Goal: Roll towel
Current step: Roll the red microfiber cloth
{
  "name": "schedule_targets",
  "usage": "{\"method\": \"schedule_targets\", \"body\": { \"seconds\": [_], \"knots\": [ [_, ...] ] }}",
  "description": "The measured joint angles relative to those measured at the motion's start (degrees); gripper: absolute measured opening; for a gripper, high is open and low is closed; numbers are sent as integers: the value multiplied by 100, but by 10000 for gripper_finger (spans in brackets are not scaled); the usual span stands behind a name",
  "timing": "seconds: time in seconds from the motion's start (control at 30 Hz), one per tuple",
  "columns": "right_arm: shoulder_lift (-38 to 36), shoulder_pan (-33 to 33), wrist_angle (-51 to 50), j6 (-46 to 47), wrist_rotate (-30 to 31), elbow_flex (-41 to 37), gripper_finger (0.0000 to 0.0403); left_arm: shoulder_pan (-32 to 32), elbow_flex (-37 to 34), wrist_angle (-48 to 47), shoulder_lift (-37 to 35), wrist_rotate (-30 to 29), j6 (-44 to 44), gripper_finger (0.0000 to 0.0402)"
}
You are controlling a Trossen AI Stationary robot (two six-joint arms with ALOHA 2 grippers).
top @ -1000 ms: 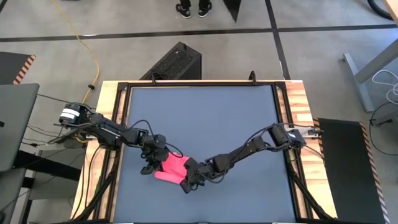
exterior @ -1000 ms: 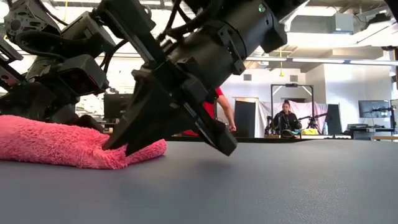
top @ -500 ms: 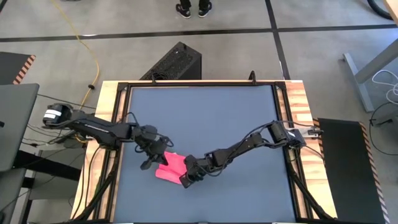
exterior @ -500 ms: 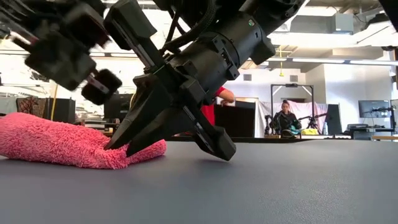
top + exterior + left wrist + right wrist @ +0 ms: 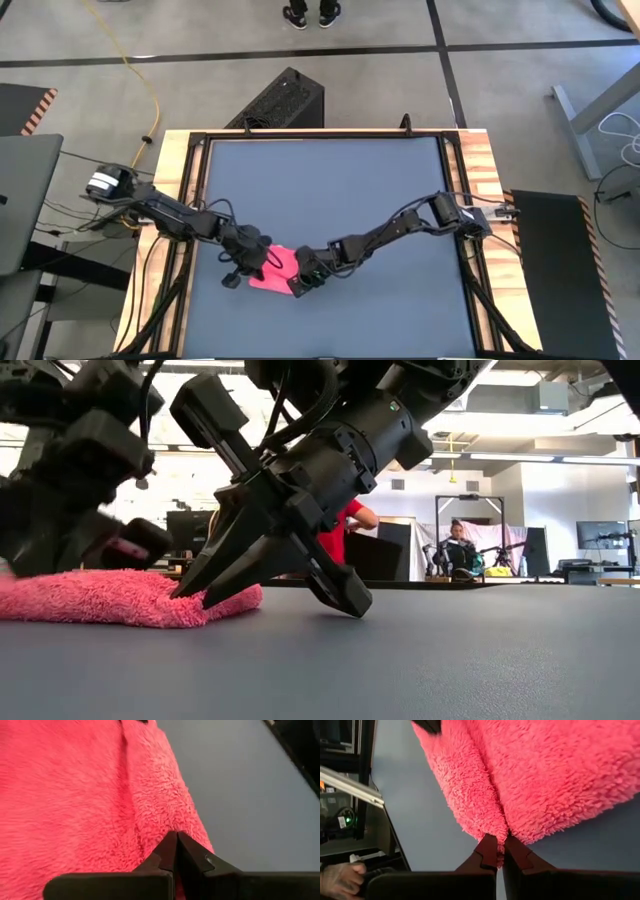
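Grey worktop (image 5: 330,190) is carrying the towel (image 5: 272,272) near its front edge. Having lifted half a second ago, the left gripper (image 5: 176,851) is pressing down again, while the right gripper (image 5: 496,851) keeps pinching the fold, fingers together; rolling is barely beginning.

the towel (image 5: 274,272) lies on the table (image 5: 330,190) near its front edge, left of middle. the left hand (image 5: 247,268) sits at its left side, the right hand (image 5: 302,281) at its right.
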Motion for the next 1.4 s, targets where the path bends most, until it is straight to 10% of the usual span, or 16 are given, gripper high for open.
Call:
{"method": "schedule_targets", "body": {
  "seconds": [0.8, 1.17, 1.4],
  "knots": [
    [-937, 17, -876, -617, -82, -11, 136, 144, 4, -60, 460, 314, -286, 0],
    [-750, 1061, -400, -6221, 2097, 2, 139, 350, 2, -52, 462, 812, -507, 0],
    [-428, 1120, -358, -6821, 2664, 79, 140, 348, 2, -34, 462, 914, -561, 0]
  ]
}}
